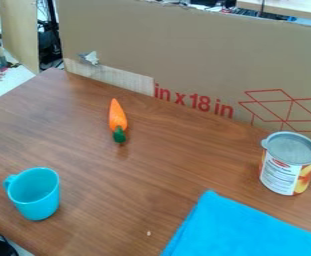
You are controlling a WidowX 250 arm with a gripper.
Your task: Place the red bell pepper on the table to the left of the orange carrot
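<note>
Might roll carrot [117, 116] with glancing touch, or tip cup [37, 200] by snagging handle [7, 183]. Cannot tell: hand open or closed.

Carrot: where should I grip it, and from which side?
I'd come straight down on the carrot and close across its narrow width, at the thick orange part beside the green top. It lies lengthwise on the table, tapering toward the cardboard, so the pointed end would likely give less to hold.
</note>
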